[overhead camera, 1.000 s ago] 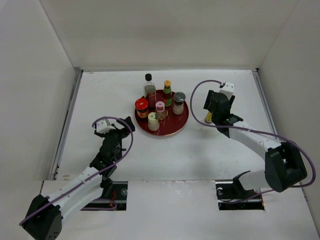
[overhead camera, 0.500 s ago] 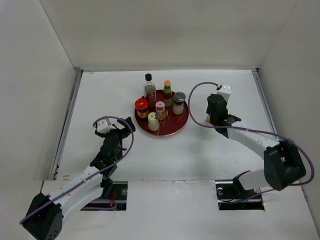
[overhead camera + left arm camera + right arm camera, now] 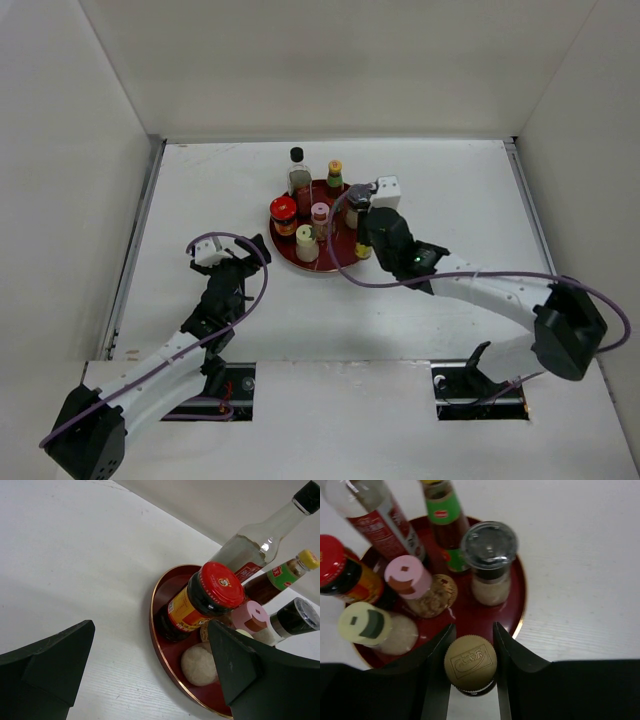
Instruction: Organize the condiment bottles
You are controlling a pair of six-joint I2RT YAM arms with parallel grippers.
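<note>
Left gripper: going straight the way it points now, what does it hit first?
Probably the near rim of the dark-red plate, with the red-capped jar right behind it. Left gripper is open; its travel height is unclear.

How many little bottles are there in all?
7. Six stand on the plate: black, yellow, grey, red, pink and cream caps. The seventh, gold-capped, is in the right tool.

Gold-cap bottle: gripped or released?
Gripped: the right gripper clamps the gold-cap bottle from both sides, upright at the plate rim. Cannot tell if it's set down.
</note>
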